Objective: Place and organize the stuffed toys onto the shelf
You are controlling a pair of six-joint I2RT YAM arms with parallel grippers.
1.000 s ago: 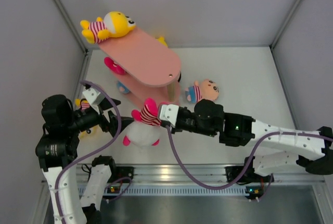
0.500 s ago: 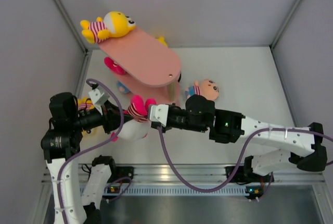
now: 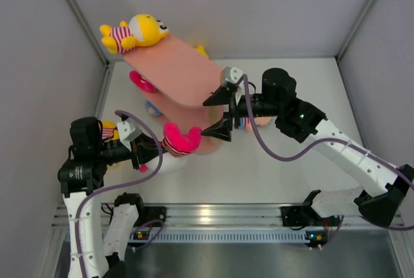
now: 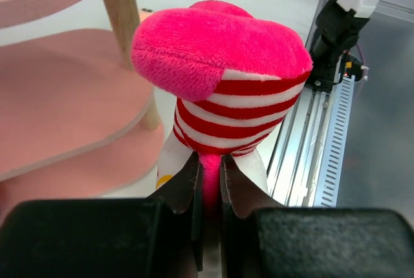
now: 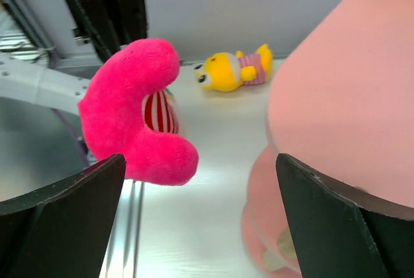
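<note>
As the top view shows, my left gripper (image 3: pixel 145 155) is clamped on a pink toy (image 3: pixel 181 139) just near of the shelf (image 3: pixel 174 71); my right gripper (image 3: pixel 204 119) is spread wide beside both. Left wrist: jaws pinch a thin pink part under the striped shirt (image 4: pixel 226 116). Light, soft plush will likely flop, so the torso should grip better. Right wrist: fingers (image 5: pixel 65 220) far apart, nothing held, toy ahead-left.

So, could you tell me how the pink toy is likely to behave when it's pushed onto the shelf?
Probably soft and floppy: the pink toy bulges above the left gripper, which pinches only a thin fold of plush. Likely light, since that small pinch holds it up. Against the shelf it would probably squash rather than slide.
</note>
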